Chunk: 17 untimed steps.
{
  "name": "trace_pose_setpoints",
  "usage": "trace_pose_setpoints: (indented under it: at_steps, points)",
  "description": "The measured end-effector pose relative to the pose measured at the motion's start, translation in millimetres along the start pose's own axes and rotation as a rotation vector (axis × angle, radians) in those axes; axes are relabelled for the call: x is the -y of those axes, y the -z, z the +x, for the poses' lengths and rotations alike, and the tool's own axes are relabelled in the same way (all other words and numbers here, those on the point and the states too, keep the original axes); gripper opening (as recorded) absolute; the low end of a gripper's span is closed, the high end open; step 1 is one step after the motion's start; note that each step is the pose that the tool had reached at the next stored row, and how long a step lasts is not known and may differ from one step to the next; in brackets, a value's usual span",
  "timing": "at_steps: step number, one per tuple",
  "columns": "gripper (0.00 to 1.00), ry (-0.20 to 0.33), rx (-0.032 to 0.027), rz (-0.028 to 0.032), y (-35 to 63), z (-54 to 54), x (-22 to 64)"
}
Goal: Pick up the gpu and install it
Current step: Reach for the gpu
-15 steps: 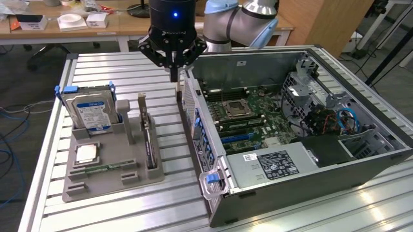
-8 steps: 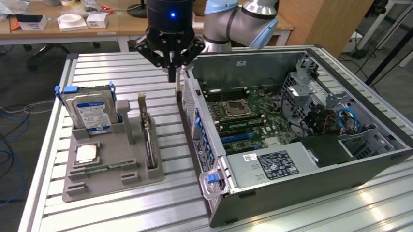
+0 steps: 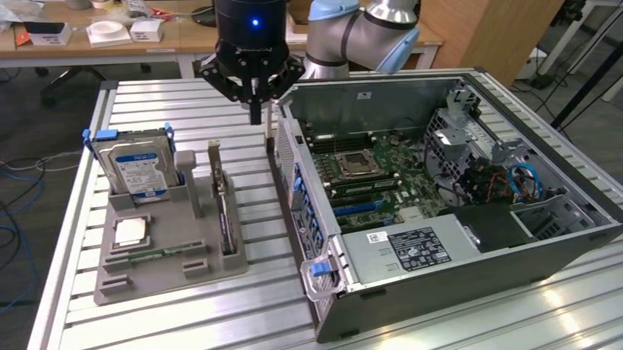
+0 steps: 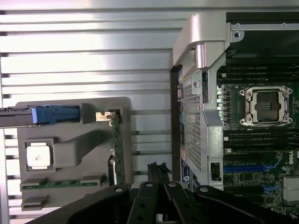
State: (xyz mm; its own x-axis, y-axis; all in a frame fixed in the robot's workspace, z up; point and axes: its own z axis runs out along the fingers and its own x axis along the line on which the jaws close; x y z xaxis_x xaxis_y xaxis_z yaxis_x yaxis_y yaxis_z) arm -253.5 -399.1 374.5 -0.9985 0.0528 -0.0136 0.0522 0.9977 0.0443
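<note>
The gpu stands on its long edge in a slot on the exterior view's right side of the grey tray, metal bracket at the far end. In the wrist view the gpu shows edge-on as a thin green strip. My gripper hangs above the slatted table, beside the tray's right side and close to the open computer case. Its fingers are shut with nothing between them. In the wrist view my gripper sits between the tray and the case wall.
The tray also holds a silver hard drive with a blue-white label, a CPU and a memory stick. Inside the case lie the motherboard and a silver-grey power supply. Desks stand behind.
</note>
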Motion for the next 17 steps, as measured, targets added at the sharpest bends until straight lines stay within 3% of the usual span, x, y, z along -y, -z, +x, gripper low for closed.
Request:
trace_pose_setpoints:
  at_steps: [17]
  points:
    - [0.11, 0.004, -0.0001, 0.0006, -0.2, 11.0, 0.6]
